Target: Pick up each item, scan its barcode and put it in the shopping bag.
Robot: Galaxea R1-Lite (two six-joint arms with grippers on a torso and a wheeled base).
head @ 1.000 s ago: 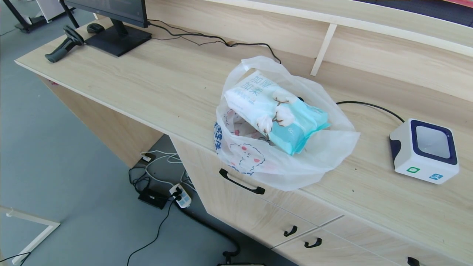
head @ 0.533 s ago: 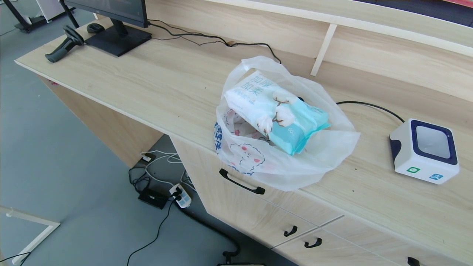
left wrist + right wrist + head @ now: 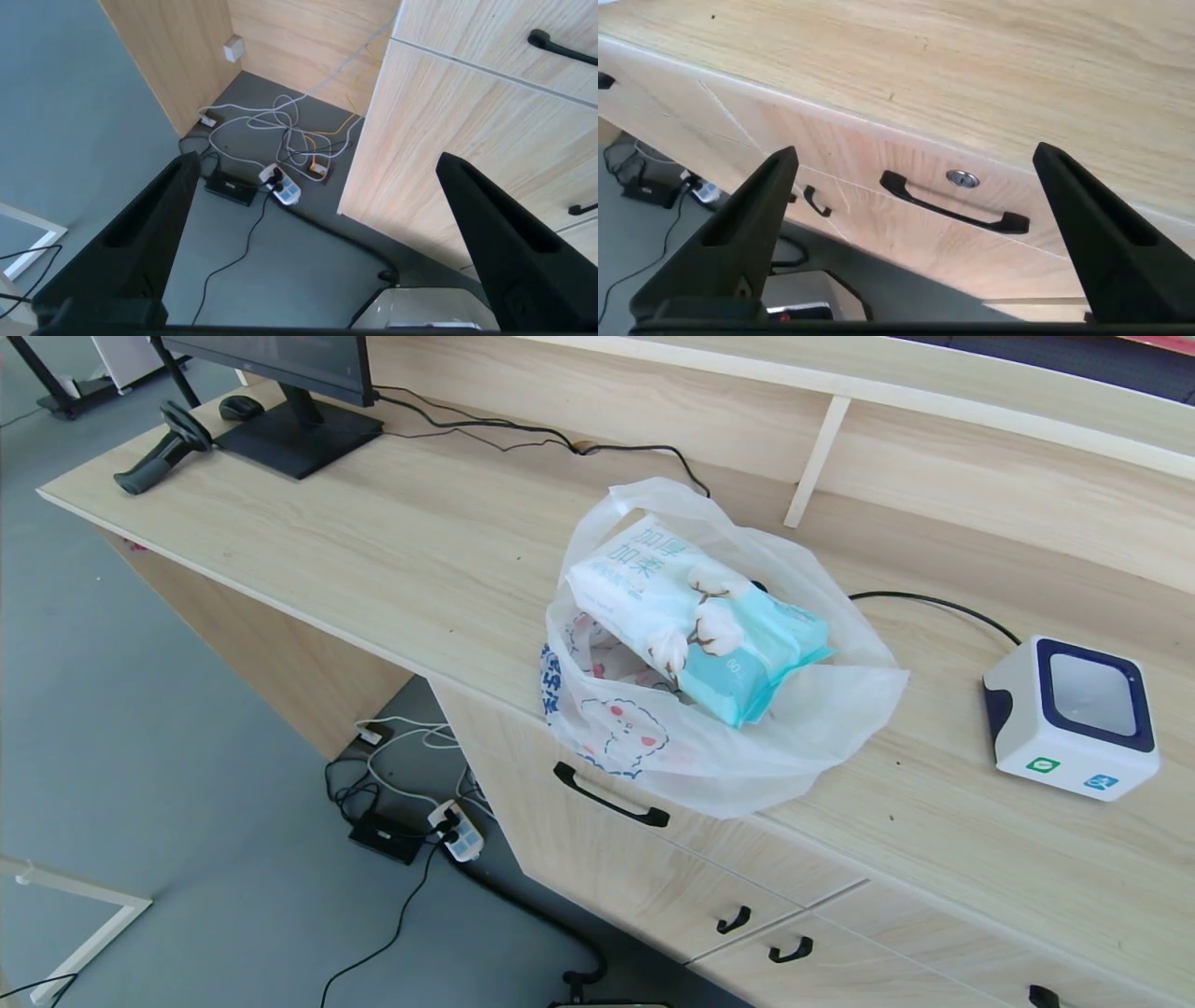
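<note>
My left claw (image 3: 318, 163) is spread wide with nothing between the fingers. It hangs high over the grey floor, above a tangle of cables and a power strip (image 3: 282, 187) beside the cabinet front.

On the counter (image 3: 392, 551), far to the left of the shopping bag (image 3: 709, 756), a dark handheld scanner (image 3: 154, 453) lies beside the monitor's base (image 3: 299, 429).

The shopping bag itself sits at the counter's front edge, its lower part sagging over the drawer below. It is thin, milky, half-transparent plastic with a blue and pink cartoon print on the front, and its mouth gapes open.

In that mouth lies the wipes pack (image 3: 695, 616), a soft white-and-teal packet with cotton bolls pictured on it. It is tilted, with its teal end pointing towards the right side of the bag.

To the right of the bag, well apart from it, stands the white desk scanner (image 3: 1074, 719) with its dark-framed window facing up and a black cable running back from it.

My right claw (image 3: 915, 154) is likewise fully open and empty. It faces the counter's front edge and a drawer with a black handle (image 3: 952, 207).
</note>
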